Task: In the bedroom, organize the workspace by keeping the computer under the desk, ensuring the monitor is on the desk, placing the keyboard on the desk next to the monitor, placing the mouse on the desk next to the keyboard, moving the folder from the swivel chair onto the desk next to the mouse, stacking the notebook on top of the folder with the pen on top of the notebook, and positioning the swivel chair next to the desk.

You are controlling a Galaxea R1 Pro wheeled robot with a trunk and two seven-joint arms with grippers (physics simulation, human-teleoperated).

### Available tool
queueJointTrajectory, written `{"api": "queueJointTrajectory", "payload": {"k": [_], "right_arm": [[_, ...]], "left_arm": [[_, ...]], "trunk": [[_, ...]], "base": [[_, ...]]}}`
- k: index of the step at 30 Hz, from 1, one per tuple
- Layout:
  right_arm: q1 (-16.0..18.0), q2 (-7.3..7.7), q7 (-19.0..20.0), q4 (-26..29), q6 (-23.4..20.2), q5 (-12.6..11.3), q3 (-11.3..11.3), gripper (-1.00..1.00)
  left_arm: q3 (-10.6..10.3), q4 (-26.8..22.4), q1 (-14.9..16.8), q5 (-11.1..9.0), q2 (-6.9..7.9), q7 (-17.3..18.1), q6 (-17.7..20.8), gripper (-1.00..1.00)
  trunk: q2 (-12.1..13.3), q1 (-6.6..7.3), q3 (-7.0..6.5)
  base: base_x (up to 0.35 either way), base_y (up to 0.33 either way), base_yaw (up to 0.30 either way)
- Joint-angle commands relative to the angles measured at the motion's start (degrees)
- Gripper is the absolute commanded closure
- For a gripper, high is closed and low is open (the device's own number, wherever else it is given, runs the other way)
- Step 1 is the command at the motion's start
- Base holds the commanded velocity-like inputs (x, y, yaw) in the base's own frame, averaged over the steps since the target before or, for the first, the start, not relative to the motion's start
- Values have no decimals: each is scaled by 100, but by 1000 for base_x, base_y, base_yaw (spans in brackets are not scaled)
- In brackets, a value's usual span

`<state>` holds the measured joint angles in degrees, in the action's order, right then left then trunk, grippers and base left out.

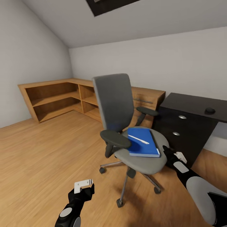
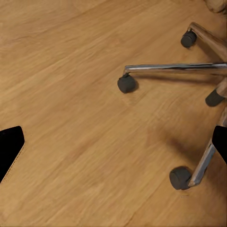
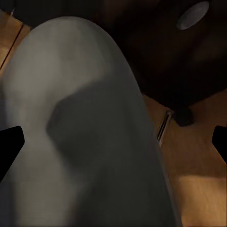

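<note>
We see the swivel chair (image 1: 126,126) standing on the wood floor (image 1: 41,151) in the middle of the head view, its grey backrest upright and its seat turned toward us. The blue folder (image 1: 143,142) lies flat on the seat, toward the seat's right side, and a thin white pen (image 1: 138,139) rests diagonally on top of it.

Behind and to the right of the chair is the desk (image 1: 195,105), with a glossy black tabletop and dark drawers with round silver pulls. A small dark rounded object (image 1: 210,110) sits on the tabletop near its right end (too small for us to name with confidence). A low light-wood cabinet (image 1: 56,97) with open shelves runs along the wall and around the corner behind the chair.

Our right gripper (image 1: 172,155) is at the right edge of the chair seat, near the front corner of the folder; in the right wrist view the grey seat (image 3: 85,132) looms close between its two dark fingertips (image 3: 9,142), so the jaws stand apart around the seat edge, though we cannot tell whether they touch it.

Our left gripper (image 1: 84,186) hangs low over the bare floor, left of the chair's chrome base (image 2: 189,68); its jaws are apart, holding nothing, with black casters (image 2: 126,83) in its wrist view.
</note>
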<state>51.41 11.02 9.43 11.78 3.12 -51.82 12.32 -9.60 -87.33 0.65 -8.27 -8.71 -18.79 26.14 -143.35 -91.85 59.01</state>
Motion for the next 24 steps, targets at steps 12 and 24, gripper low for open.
{"api": "queueJointTrajectory", "payload": {"k": [12,24], "right_arm": [[0,-28,24,-149,13,-74,-80,-100],[0,-36,24,-150,13,-74,-81,-100]], "left_arm": [[-16,-3,6,-69,1,-54,22,-100],[-16,-3,8,-69,1,-54,23,-100]], "trunk": [[1,-3,64],[1,-3,122]], "base": [[29,0,229],[0,0,230]]}}
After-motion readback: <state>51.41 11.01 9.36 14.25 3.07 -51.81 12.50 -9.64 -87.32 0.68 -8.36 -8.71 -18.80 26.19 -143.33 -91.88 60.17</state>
